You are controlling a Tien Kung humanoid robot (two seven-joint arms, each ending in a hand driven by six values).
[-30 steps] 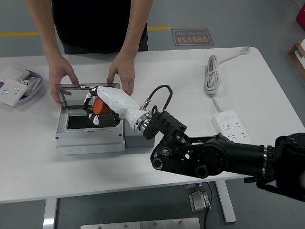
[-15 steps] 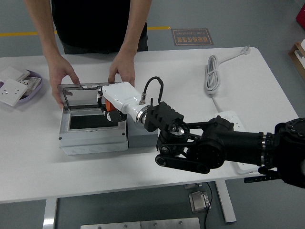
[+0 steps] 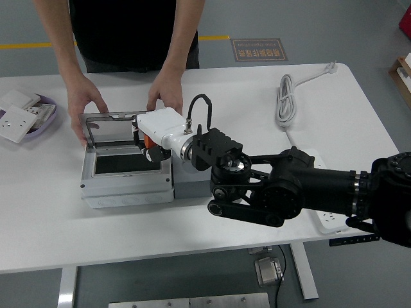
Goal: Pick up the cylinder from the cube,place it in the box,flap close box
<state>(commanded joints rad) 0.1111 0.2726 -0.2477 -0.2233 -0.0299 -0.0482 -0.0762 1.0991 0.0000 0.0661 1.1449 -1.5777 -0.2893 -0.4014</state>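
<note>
Right hand [image 3: 149, 142] curled around orange cylinder [image 3: 146, 138] over open box [image 3: 126, 177] toward tabletop [image 3: 244, 109] left edge. Probably light, rigid, smooth; best gripped across its sides.

1. This is a robotics lab or test workshop.
2. A plain white tabletop [image 3: 212, 244] stands on a grey floor marked with a yellow line [image 3: 26, 45] and a printed floor sign [image 3: 259, 49].
3. A power strip [image 3: 321, 199] and a coiled white cable [image 3: 286, 96] lie on it.
4. A tray of wall sockets [image 3: 26, 112] sits at the left edge.
5. A person [image 3: 128, 32] stands opposite the robot arm [image 3: 308, 196].
</note>
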